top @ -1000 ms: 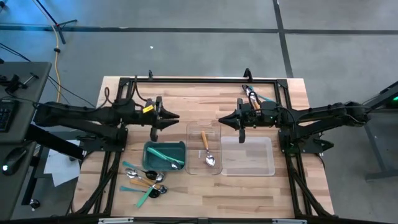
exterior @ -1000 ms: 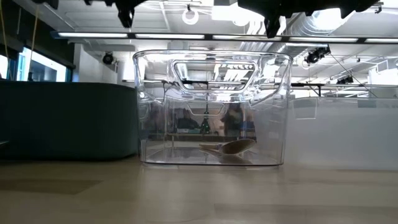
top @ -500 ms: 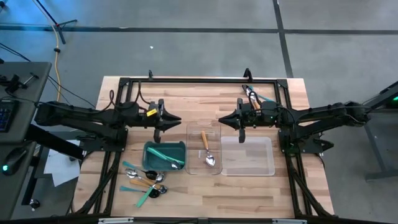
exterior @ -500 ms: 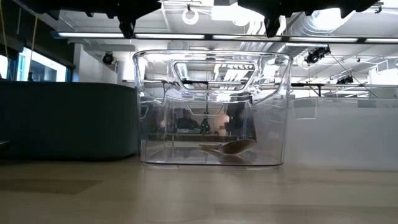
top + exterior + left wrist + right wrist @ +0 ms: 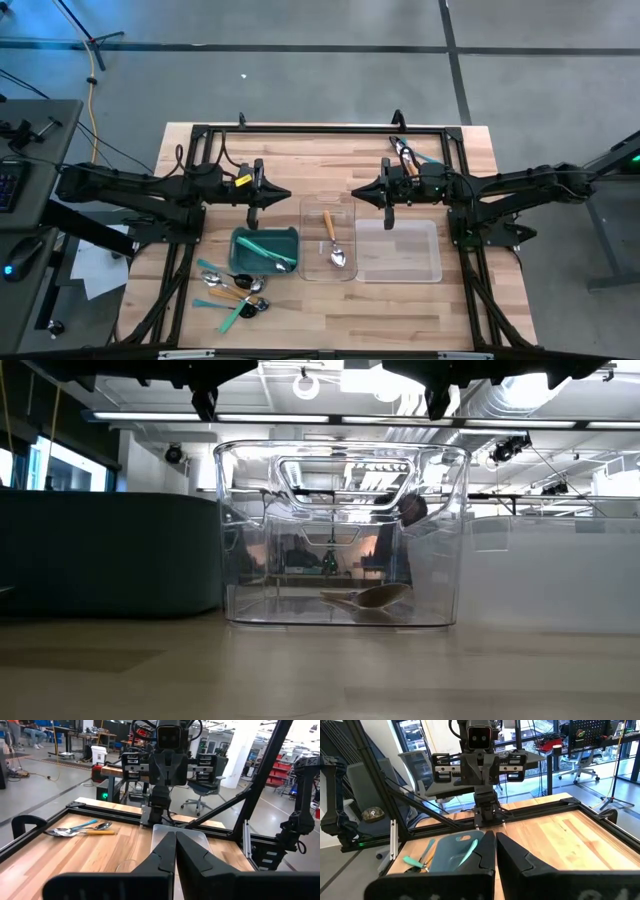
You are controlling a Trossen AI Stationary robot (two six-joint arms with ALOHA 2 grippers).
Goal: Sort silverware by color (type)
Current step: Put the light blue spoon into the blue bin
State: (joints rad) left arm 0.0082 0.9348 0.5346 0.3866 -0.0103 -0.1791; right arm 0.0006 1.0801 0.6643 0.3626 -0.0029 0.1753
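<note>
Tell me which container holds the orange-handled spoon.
The middle clear tray, between the teal bin and the other clear tray, holds that orange-handled spoon.

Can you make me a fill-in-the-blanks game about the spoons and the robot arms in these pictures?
1. The spoon lying in the clear tray has an ______ handle.
2. The teal utensil lies inside the ______ bin.
3. The left gripper and right gripper both have their fingers ______.
4. The loose pile of silverware lies nearest the ______ arm.

Missing words: orange; teal; shut; left
</note>
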